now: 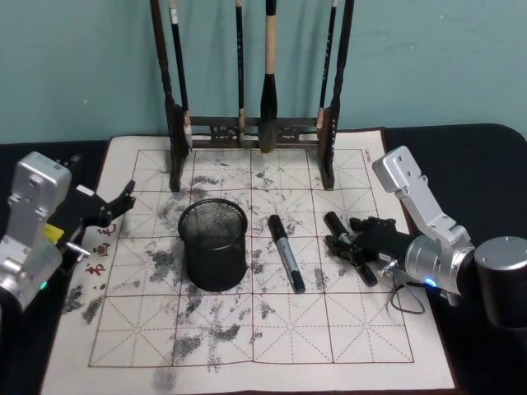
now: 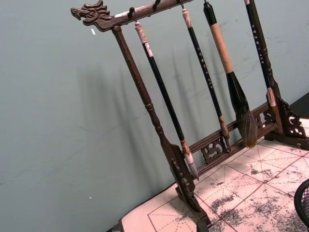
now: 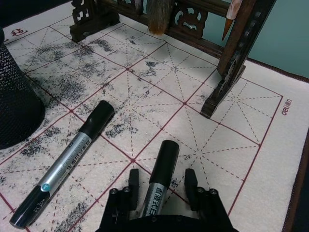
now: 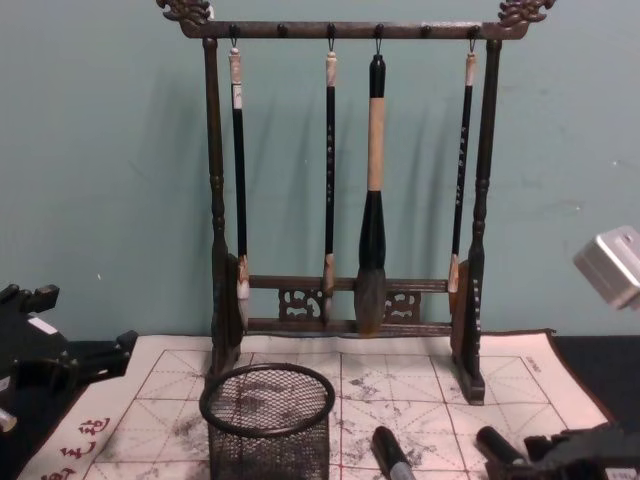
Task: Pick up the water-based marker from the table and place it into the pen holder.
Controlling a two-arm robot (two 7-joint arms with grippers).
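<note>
Right pincer (image 3: 162, 176) is nearest in the right wrist view, low over the mat (image 3: 203, 121). Its jaws are open and straddle the marker (image 3: 161, 166), with a narrow gap on each side, so nothing is gripped yet. The marker lies flat on the mat, cap end toward the rack (image 3: 231, 63). A spare marker (image 3: 72, 162) lies just beside it, nearer the holder (image 3: 14, 106).

Head view: the right pincer is on the mat's right half with the marker between its jaws. The spare marker lies between it and the holder, which stands upright left of centre. The left pincer (image 1: 111, 206) is parked at the mat's left edge, well apart from the markers. It is open.

Chest view: the holder stands before the rack, both markers low to its right.

Left wrist view: the rack with hanging brushes (image 2: 231, 92) and a sliver of the holder's mesh.

Judged step: the grasp, pincer placed but not closed. The next move calls for closing squarely on the barrel and lifting clear of the mat. The marker then has to pass left over the spare marker and tip upright above the holder's mouth before release.
</note>
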